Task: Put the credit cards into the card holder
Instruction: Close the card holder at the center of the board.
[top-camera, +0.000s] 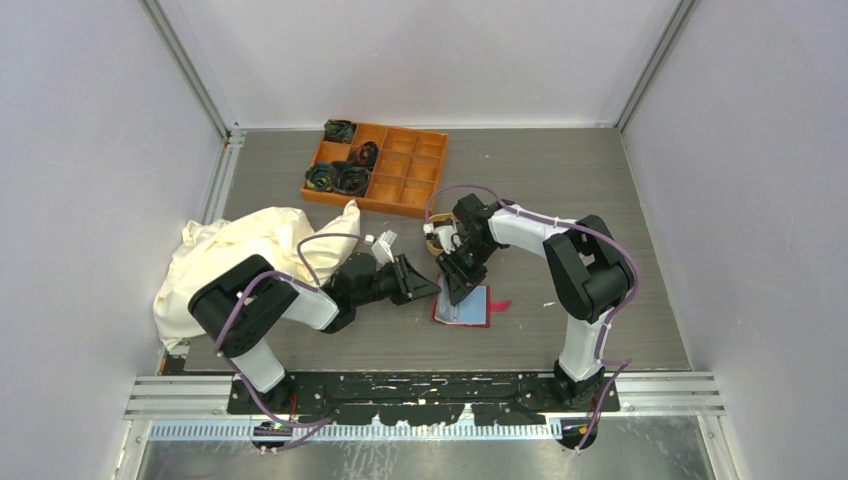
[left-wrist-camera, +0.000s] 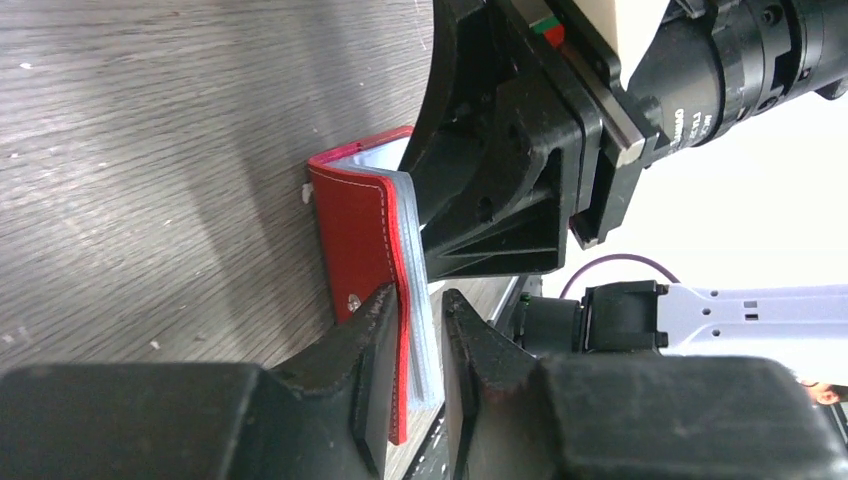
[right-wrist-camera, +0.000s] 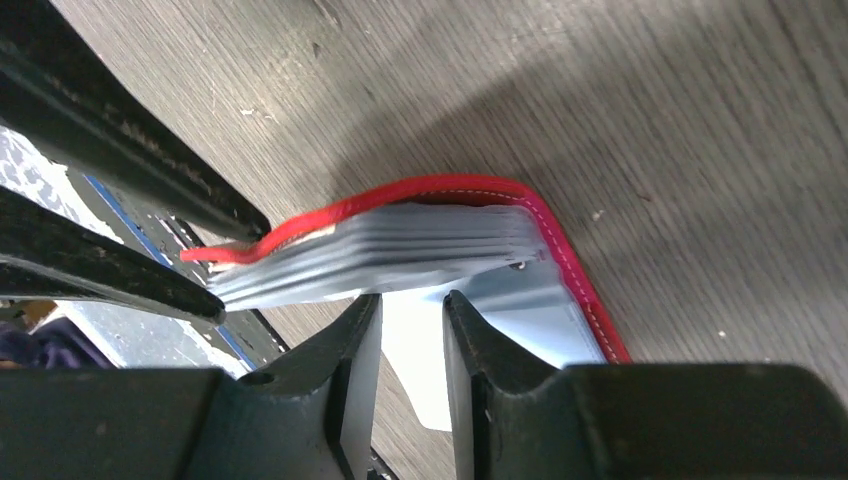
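The red card holder (top-camera: 467, 309) lies open on the table, light-blue pockets up. In the left wrist view my left gripper (left-wrist-camera: 418, 295) is shut on its raised red flap and pocket stack (left-wrist-camera: 355, 225), holding that side up on edge. My right gripper (top-camera: 458, 284) hangs just over the open holder. In the right wrist view its jaws (right-wrist-camera: 412, 298) stand narrowly apart with nothing clamped. A pale pocket page lies beyond them, partly under the blue pocket leaves (right-wrist-camera: 400, 255). I see no black cards.
An orange compartment box (top-camera: 378, 168) with dark coiled items stands at the back. A cream cloth (top-camera: 240, 255) is bunched at the left. A tan oval tray (top-camera: 436, 240) sits half hidden behind the right wrist. The left fingers (right-wrist-camera: 120, 120) crowd the holder's left.
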